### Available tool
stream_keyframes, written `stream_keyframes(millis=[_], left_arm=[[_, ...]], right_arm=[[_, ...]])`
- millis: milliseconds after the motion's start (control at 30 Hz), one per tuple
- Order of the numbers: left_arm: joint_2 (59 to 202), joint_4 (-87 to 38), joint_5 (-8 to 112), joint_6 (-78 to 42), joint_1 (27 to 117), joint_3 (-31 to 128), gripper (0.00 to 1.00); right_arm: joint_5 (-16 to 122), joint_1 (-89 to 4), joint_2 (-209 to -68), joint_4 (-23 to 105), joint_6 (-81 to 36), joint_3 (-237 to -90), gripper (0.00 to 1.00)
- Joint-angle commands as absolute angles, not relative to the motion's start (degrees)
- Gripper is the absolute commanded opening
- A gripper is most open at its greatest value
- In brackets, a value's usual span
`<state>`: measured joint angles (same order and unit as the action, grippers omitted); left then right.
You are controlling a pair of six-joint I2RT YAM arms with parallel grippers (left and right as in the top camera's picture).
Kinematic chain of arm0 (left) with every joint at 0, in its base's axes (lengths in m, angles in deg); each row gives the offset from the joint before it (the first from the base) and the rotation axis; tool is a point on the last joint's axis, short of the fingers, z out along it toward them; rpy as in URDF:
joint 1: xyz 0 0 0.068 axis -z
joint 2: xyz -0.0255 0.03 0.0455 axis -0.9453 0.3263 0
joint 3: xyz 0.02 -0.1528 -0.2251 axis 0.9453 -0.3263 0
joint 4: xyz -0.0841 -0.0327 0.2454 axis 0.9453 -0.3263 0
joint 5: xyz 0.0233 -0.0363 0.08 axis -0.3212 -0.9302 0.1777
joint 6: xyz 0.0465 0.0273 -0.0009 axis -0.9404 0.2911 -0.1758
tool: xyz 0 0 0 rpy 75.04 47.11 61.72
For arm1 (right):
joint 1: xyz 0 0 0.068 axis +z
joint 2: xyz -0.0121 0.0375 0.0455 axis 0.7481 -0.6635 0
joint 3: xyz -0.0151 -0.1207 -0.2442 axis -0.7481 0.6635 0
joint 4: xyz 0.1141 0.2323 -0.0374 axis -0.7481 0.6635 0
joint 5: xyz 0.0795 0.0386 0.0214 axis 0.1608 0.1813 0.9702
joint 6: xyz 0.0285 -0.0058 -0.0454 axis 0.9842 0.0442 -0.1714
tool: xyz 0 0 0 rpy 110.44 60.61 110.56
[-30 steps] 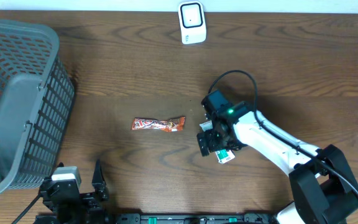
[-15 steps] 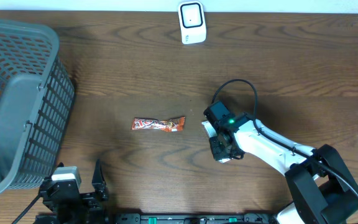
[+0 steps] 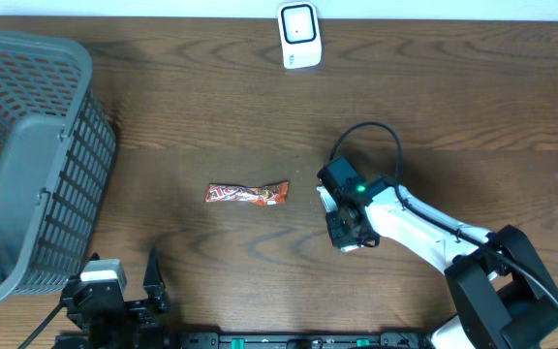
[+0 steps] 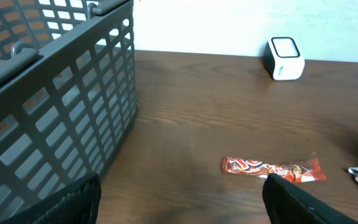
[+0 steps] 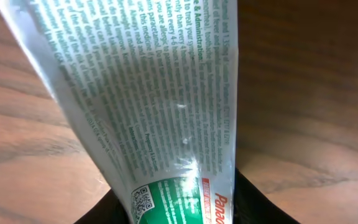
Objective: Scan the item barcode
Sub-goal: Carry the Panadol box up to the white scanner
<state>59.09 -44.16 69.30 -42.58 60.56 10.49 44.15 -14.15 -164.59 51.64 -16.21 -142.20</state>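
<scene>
Pinching the medicine box in part-closed jaws, the right gripper (image 3: 350, 227) must next carry it to the far-off scanner (image 3: 299, 36); the left gripper (image 4: 182, 183) holds its jaws wide and empty.

Right arm (image 3: 424, 228) was reaching in from the lower right corner toward the middle of the bench (image 3: 211, 116), with the wrist tipped down. The right tool (image 3: 349, 231) was pinched on a medicine box, a dark finger (image 5: 257, 205) pressed on each side. Left arm (image 3: 105, 296) sat tucked back at the near left edge. The left tool (image 4: 182, 186) was high and level, fingers spread wide.
</scene>
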Motion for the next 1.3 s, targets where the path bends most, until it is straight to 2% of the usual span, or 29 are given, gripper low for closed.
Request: stream_keyframes(millis=[0,267,400,667,1067,1267], left_arm=[[58.74,-44.19,68.97,-42.54,60.76,10.60,0.84],[58.74,-44.19,68.97,-42.54,60.76,10.60,0.84],[58.74,-44.19,68.97,-42.54,60.76,10.60,0.84],[58.74,-44.19,68.97,-42.54,60.76,10.60,0.84],[58.74,-44.19,68.97,-42.54,60.76,10.60,0.84],[58.74,-44.19,68.97,-42.54,60.76,10.60,0.84]], right_arm=[[44.35,-13.88,-165.05,52.58,-22.17,-148.40,0.36],[43.76,-13.93,-165.05,51.11,-35.24,-158.79,0.38],[38.14,-13.95,-165.05,46.24,-36.77,-158.96,0.39],[31.71,-15.68,-165.07,37.60,-41.41,-158.98,0.33],[30.84,-23.35,-167.04,21.52,-46.13,-159.03,0.30],[29.77,-26.23,-172.87,18.83,-51.22,-163.27,0.32]])
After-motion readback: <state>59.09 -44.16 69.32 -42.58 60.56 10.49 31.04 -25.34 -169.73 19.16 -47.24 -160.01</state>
